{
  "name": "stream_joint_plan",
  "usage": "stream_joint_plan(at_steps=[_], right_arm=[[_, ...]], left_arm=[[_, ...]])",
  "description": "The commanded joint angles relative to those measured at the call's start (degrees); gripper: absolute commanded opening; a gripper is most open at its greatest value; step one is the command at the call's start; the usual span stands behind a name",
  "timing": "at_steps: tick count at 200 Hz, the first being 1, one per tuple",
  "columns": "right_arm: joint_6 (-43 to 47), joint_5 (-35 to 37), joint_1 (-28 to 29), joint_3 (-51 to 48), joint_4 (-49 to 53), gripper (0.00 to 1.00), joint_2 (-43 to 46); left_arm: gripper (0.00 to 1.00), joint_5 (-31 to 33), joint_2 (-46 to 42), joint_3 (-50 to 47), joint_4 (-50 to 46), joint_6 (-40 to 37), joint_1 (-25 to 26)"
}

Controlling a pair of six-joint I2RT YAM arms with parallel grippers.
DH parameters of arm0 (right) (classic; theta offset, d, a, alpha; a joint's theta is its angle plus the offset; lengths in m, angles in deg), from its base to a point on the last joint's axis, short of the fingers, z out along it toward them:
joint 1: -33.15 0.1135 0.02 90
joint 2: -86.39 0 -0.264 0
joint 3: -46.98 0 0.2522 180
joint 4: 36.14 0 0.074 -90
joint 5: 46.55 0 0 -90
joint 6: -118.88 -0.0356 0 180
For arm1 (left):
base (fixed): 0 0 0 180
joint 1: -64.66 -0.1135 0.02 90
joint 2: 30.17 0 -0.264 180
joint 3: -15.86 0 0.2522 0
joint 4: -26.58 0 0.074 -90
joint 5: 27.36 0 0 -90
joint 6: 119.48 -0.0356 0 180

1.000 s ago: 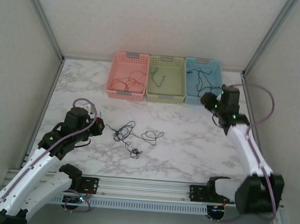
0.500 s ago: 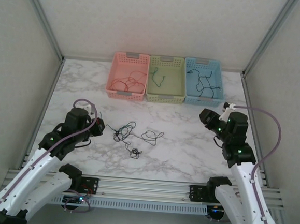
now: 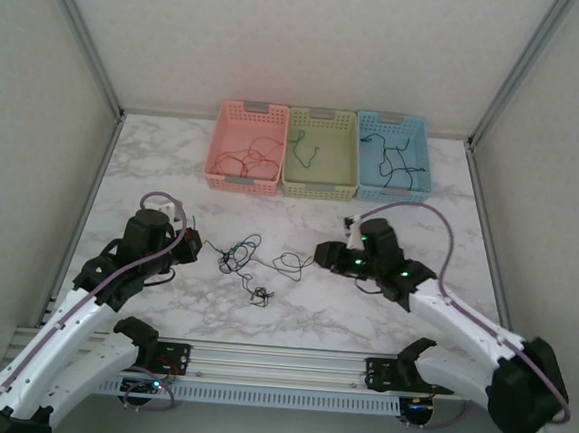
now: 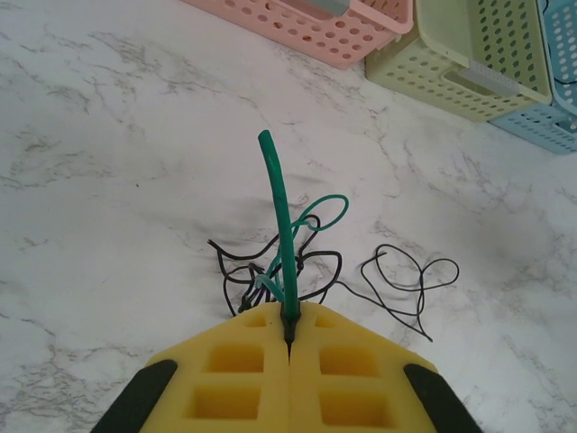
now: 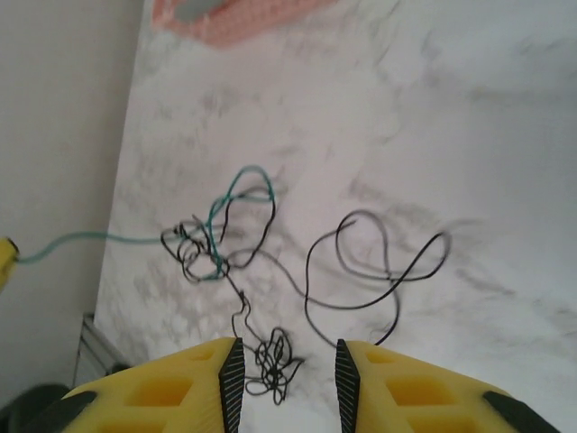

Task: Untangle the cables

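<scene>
Swinging in from over the blue basket [image 3: 392,193], the right arm [image 3: 442,314] has brought its jaws down over the middle of the worktop [image 3: 153,166], and they have narrowed on the way. The left arm [image 3: 114,273] has not shifted.

At this moment the right jaws stand a little apart with nothing between them, hovering just beside the black loop [image 5: 370,262] and to the right of a small black knot [image 5: 270,356]. The left jaws are pressed shut on a green cable [image 4: 279,207]. A short end pokes out past them and the rest runs on into the tangle [image 4: 288,271].

The cables still to be sorted lie loose on the marble between the two arms: green and black strands cross in the tangle, the black loop trails toward the right, and the black knot lies nearer the arms. Others lie in the baskets at the back, red in the pink basket [image 3: 242,180], dark green in the green basket [image 3: 319,189], black in the blue.

As I judge it, the step in hand is for the right side to take a black strand while the left anchors the green. To do it well, pinch one strand only, on the open loop clear of the crossing. Then draw it away low and slowly, so the green slides free and the tangle does not tighten. These wires are hair-thin, so the jaws must close right at the marble or the strand will slip out.
</scene>
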Motion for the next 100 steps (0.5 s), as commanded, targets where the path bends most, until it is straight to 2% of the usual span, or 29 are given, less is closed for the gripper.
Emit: stream_joint_plan(at_steps=[1,24,49,84,100], right_arm=[[0.0,3.5,5.8,2.2,-3.2,0.33,-6.5],[5.0,7.1,8.4,7.7,1.8,0.32,-13.1],[10.1,10.4,9.9,13.3,7.5,0.38,-19.0],[13.9,6.6,11.7,17.6,9.5,0.48,-25.8],[15.3,7.4,11.9,19.4,11.7,0.51,-27.9]], left_arm=[[0.0,-0.9,-0.6,-0.4,1.0,0.3,-0.6],[0.0,-1.1,-0.1,-0.4,1.0,0.2,-0.6],[0.0,-1.3,0.0,-0.4,0.8,0.1,-0.6],[0.0,-0.9,-0.6,-0.7,1.0,0.1,-0.6],[0.0,-1.0,-0.5,-0.9,1.2,0.1,-0.6]])
